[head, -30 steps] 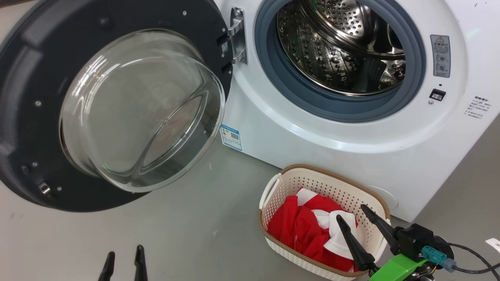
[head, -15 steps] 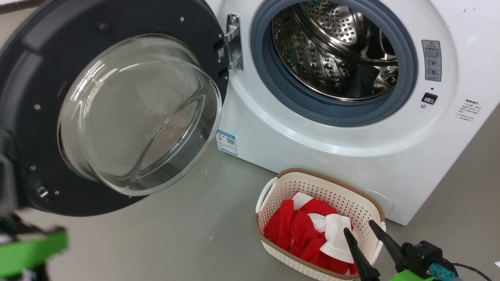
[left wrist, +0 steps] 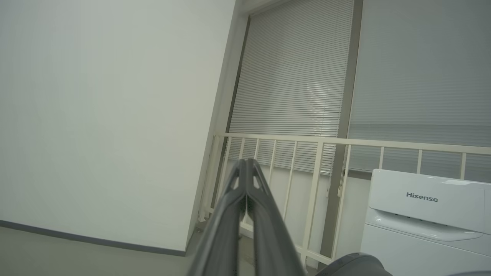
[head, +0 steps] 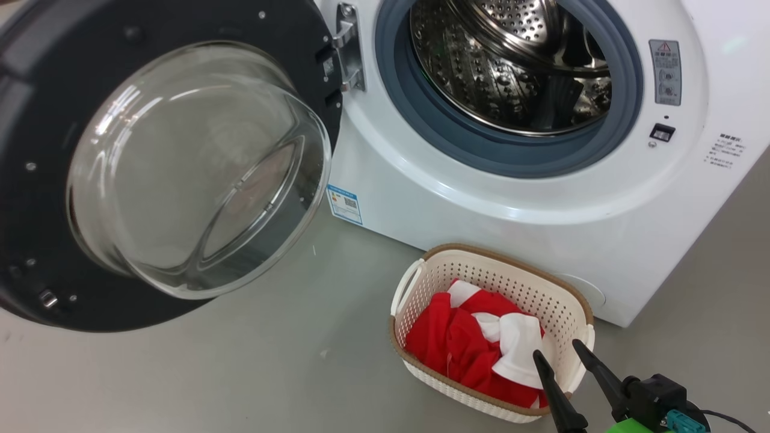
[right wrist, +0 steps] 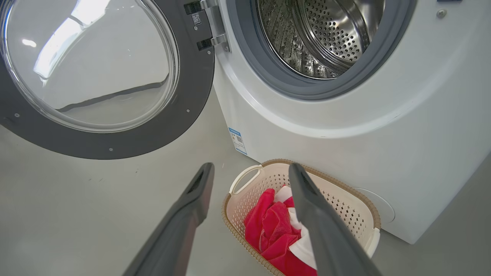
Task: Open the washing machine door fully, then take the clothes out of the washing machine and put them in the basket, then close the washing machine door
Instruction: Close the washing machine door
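Hovering w/ fingers (head: 550, 385) apart, right gripper (head: 555, 349) near clothes (head: 457, 343) in basket (head: 481, 273); left gripper (left wrist: 245, 161) pinched together.

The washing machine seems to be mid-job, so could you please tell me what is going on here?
A two-armed robot is unloading the washer. The door stands wide open, the visible part of the drum looks empty, and the red clothes lie in the basket on the floor in front. The right end effector hangs open near the basket, holding nothing; the left end effector is shut, pointing off towards a wall and blinds. Closing the door is what remains.
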Controlling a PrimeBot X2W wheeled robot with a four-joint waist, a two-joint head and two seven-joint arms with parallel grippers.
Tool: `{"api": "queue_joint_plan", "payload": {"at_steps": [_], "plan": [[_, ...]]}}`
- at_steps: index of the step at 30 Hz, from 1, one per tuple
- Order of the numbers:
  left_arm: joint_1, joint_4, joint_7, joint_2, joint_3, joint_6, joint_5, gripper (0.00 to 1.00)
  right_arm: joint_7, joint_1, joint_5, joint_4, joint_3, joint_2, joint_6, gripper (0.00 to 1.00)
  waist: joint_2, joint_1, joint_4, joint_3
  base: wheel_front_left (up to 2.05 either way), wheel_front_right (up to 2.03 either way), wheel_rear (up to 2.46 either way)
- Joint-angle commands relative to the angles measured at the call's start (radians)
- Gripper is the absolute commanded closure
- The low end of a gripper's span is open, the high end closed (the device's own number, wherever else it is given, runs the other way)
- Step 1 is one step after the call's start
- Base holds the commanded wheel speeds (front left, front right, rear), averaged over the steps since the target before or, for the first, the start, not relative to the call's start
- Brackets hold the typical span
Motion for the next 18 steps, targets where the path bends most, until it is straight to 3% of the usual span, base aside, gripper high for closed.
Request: {"api": "queue_joint_plan", "payload": {"at_steps": [1,8,13,18], "plan": [[-0.061,0.057,0.042,0.093,0.021,-0.005,-0.041,1.0,-0.006,-0.029,-0.012,-0.023,0.024,-0.004,0.006,0.0,0.0,0.0,-0.014,0.02,0.0,0.0,0.0],[-0.212,0.416,0.3,0.184,-0.016,-0.005,-0.252,1.0,-0.006,-0.052,-0.021,-0.016,0.033,0.003,0.006,0.0,0.0,0.0,-0.026,0.054,0.0,0.0,0.0],[-0.252,0.546,0.511,0.223,-0.066,-0.005,-0.352,1.0,-0.006,-0.06,-0.023,-0.012,0.039,0.005,0.006,0.0,0.0,0.0,-0.03,0.069,0.0,0.0,0.0],[-0.253,0.582,0.687,0.235,-0.117,-0.005,-0.42,1.0,-0.006,-0.068,-0.022,-0.009,0.044,0.005,0.006,0.0,0.0,0.0,-0.036,0.076,0.0,0.0,0.0]]}}
